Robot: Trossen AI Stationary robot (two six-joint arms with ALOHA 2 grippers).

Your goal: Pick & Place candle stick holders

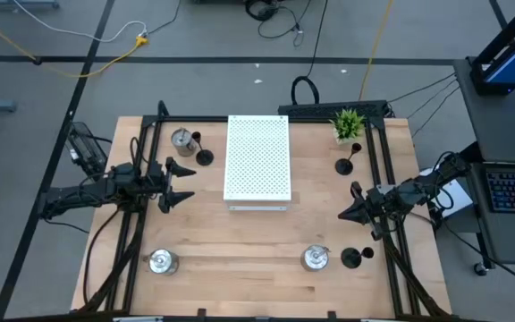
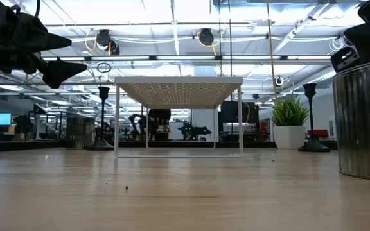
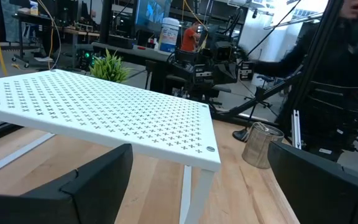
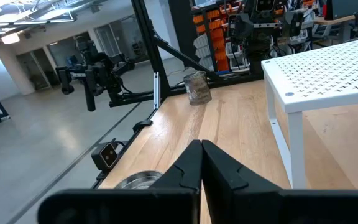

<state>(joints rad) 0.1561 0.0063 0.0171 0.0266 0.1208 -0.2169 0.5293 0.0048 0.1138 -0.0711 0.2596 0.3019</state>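
A white perforated board point(image 1: 257, 161) stands mid-table on thin legs. Candle stick holders stand on their bases around it: silver point(image 1: 181, 139) and black point(image 1: 203, 156) at the far left, black point(image 1: 345, 165) beside the plant, silver point(image 1: 161, 261) near left, silver point(image 1: 316, 258) and black point(image 1: 351, 258) near right. My left gripper point(image 1: 179, 183) hovers open just left of the board, pointing at it, nothing between its fingers point(image 3: 98, 180). My right gripper point(image 1: 347, 213) hangs shut right of the board, above the table, its tips point(image 4: 201, 149) together.
A small green potted plant point(image 1: 348, 123) stands at the far right corner. Black frame rails point(image 1: 146, 224) run along the table's left and right sides. Bare wood point(image 1: 240, 259) lies between the two near silver holders. In the low view the near-right silver holder point(image 2: 365, 119) looms large.
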